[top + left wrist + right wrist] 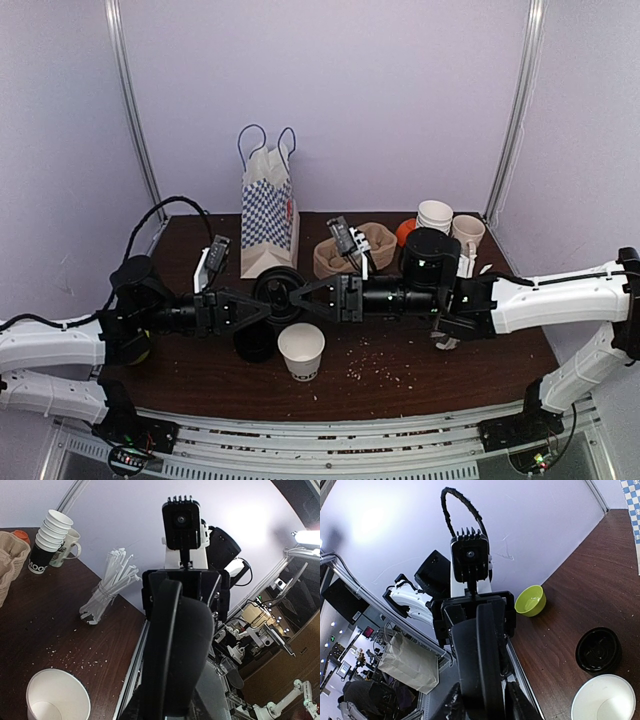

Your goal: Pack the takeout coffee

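Seemingly crumbed dark table (480,365), cup (301,350), lilac walls (380,90)

Barred across the middle by the left arm (90,335) and the right arm (540,295), meeting at a lid (278,290) held upright above the table (500,365). Crowded under that span by an open cup (301,350) and a second lid (253,347) lying flat just beside it. Open along the near edge right of the cup, up to the bundle of straws (107,597) below the right arm. Walled at the back by the checked bag (268,215), the tray (372,245), stacked cups (434,214) and a mug (468,232), leaving a narrow gap between bag and tray. Open at the back left corner behind the left arm; green bowl (530,600) near that arm.
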